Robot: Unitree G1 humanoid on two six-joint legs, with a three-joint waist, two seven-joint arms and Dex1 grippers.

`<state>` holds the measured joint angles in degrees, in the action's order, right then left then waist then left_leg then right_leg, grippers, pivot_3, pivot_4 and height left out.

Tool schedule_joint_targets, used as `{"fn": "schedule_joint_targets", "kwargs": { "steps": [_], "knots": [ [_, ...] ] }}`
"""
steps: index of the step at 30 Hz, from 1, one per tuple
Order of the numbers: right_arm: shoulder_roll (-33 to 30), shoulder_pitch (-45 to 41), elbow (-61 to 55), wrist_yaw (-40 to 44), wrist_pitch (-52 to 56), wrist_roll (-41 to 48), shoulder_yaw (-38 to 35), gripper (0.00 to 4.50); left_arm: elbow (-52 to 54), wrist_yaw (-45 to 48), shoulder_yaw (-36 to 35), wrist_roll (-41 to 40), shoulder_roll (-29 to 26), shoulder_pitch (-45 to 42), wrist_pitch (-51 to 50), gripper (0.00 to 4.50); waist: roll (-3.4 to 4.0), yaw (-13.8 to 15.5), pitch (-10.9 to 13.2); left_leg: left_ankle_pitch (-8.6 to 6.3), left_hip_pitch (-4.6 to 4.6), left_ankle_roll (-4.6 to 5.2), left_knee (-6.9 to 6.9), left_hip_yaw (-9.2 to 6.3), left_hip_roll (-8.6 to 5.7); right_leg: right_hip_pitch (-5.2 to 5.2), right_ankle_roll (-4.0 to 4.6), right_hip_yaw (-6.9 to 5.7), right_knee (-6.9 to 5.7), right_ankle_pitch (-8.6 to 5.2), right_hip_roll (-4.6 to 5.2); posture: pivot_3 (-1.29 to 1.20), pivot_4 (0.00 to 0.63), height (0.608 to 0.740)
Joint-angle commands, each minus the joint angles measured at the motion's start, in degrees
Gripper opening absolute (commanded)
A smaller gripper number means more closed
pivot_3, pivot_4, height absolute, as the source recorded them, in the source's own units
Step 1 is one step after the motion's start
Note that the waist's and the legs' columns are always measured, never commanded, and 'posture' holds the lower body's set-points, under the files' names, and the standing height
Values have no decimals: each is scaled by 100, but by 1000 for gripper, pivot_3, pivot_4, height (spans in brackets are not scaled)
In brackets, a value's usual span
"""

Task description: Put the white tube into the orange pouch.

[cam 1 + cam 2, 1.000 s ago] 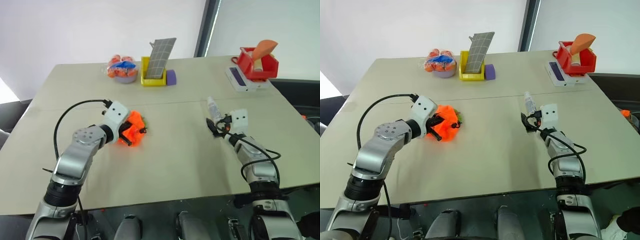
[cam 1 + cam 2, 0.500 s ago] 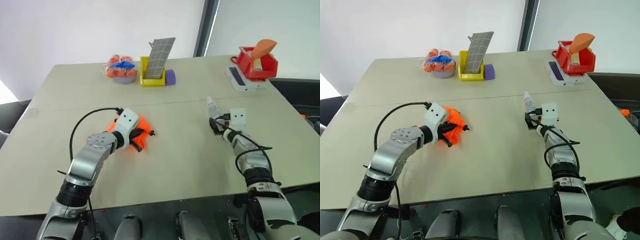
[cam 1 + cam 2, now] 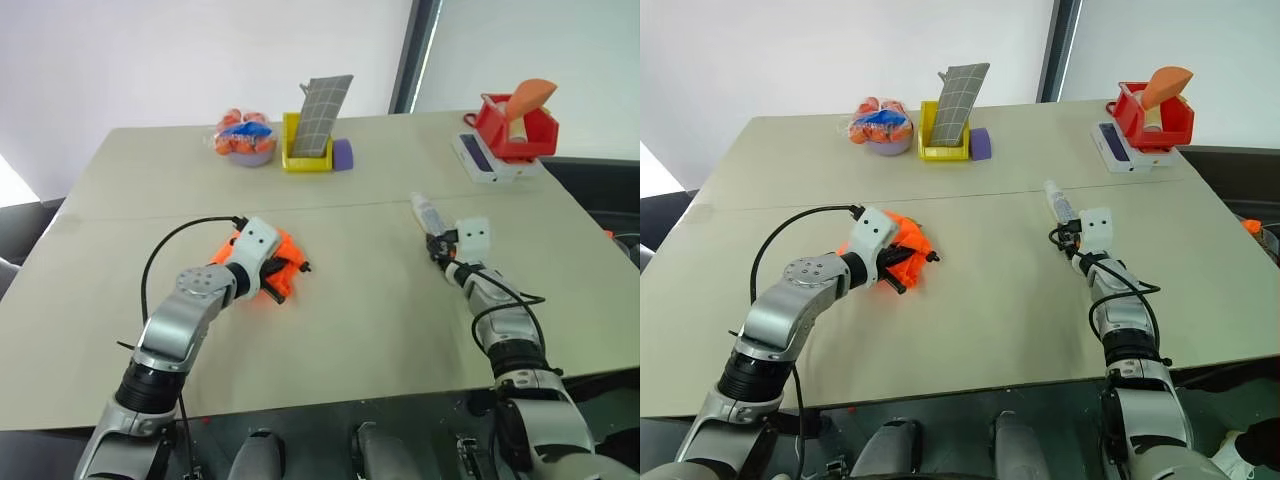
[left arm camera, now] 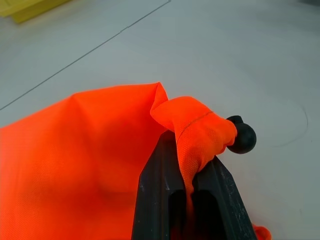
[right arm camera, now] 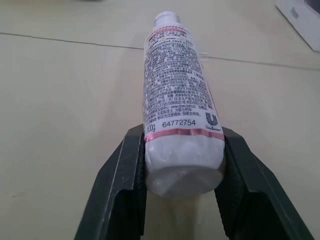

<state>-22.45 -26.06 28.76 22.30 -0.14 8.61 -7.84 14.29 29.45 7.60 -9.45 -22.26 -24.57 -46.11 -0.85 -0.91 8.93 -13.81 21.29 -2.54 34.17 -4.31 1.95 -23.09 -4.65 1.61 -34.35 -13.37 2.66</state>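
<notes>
The white tube [image 5: 177, 95] lies on the table right of centre, its cap end pointing away from me. My right gripper [image 5: 182, 165] is shut on its near end, one black finger pressed against each side; the head view shows it there too [image 3: 437, 243]. The orange pouch [image 3: 278, 262] sits crumpled on the table left of centre. My left gripper [image 4: 187, 200] is shut on a fold of the pouch's fabric [image 4: 90, 160], beside a small black cord bead [image 4: 242, 137].
At the back of the table are a clear bag of orange balls [image 3: 243, 138], a yellow holder with a grey gridded panel [image 3: 318, 125] and a purple block [image 3: 342, 153]. A red bin with an orange scoop [image 3: 517, 122] and a flat white box [image 3: 487, 158] stand at the back right.
My left gripper carried the pouch to the right, then held still. My right gripper closed its fingers onto the tube's near end.
</notes>
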Motion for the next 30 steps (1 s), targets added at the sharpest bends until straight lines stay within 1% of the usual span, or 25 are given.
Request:
{"fn": "schedule_joint_targets", "kwargs": {
  "steps": [1, 2, 4, 6, 8, 10, 12, 18, 21, 24, 30],
  "knots": [
    [-373, 683, -1875, 1005, 244, 533, 129, 1576, 51, -36, -186, -125, 35, -108, 21, 0, 3, 8, 1, 0, 0, 0, 0, 0, 0, 0, -7, 0, 0, 2, 0, 0, 150, 740],
    [-526, 1010, -2426, 1338, 454, 737, 187, 1576, 31, -32, -218, -158, 42, -128, 5, 0, 3, 17, 1, 0, 1, 0, 0, 0, 0, 0, -9, 0, 1, 2, 1, 0, 150, 740],
    [-731, 1435, -3153, 1703, 853, 1043, 231, 1576, 10, -28, -257, -213, 34, -148, -12, 0, 3, 4, 1, 0, -1, 0, 0, -1, 0, 2, -12, -1, 1, -1, 1, 0, 150, 740],
    [-1102, 2040, -4044, 2204, 1453, 1515, 300, 1576, -44, -3, -290, -268, 29, -213, -39, 0, 4, -8, 1, -1, -6, 0, 1, 0, -1, 6, -11, 0, 2, -18, 1, 0, 150, 740],
    [-1438, 2517, -4753, 2553, 1934, 1786, 472, 1576, -78, 49, -290, -322, 7, -287, -63, 0, -1, 1, 3, -1, -11, 0, 3, -1, -1, 10, -15, -1, -2, -23, 1, 0, 150, 740],
    [-1549, 2639, -5088, 2597, 2204, 1834, 650, 1576, -94, 72, -295, -367, 0, -345, -89, 0, -4, -23, 5, -1, -23, 0, 4, -4, 0, 21, -13, -3, -1, -24, 0, 0, 150, 740],
    [-1512, 2568, -5284, 2521, 2420, 1779, 869, 1576, -109, 81, -297, -401, 8, -404, -118, 0, -8, -38, 7, -2, -28, -1, 10, -3, 0, 24, -7, -2, 0, -21, 0, 0, 150, 740],
    [-925, 1929, -5119, 2067, 2656, 1382, 1505, 1576, -9, 118, -211, -473, -26, -474, -148, 0, -10, -14, 8, -2, -26, -2, 21, -4, -2, 27, -3, -2, 4, -19, 1, 0, 150, 740],
    [-759, 1665, -4811, 1931, 2624, 1055, 1762, 1576, 104, 128, -193, -513, -44, -445, -194, 0, -11, 20, 8, -2, -13, -2, 17, -7, -3, 23, -4, -3, 8, -19, 1, 0, 150, 740],
    [-527, 1393, -4546, 1897, 2555, 926, 1946, 1576, 207, 117, -175, -552, -51, -406, -240, 0, -11, 22, 8, -1, 1, -2, 13, -10, -7, 16, 5, -4, 11, -11, 4, 0, 150, 740],
    [26, 671, -3806, 1770, 2334, 502, 2303, 1576, 422, 155, -134, -627, -65, -327, -315, 0, -10, -13, 8, -1, -8, -2, 8, -14, -6, 11, -3, -4, 1, -16, -2, 0, 150, 740]
  ]
}}
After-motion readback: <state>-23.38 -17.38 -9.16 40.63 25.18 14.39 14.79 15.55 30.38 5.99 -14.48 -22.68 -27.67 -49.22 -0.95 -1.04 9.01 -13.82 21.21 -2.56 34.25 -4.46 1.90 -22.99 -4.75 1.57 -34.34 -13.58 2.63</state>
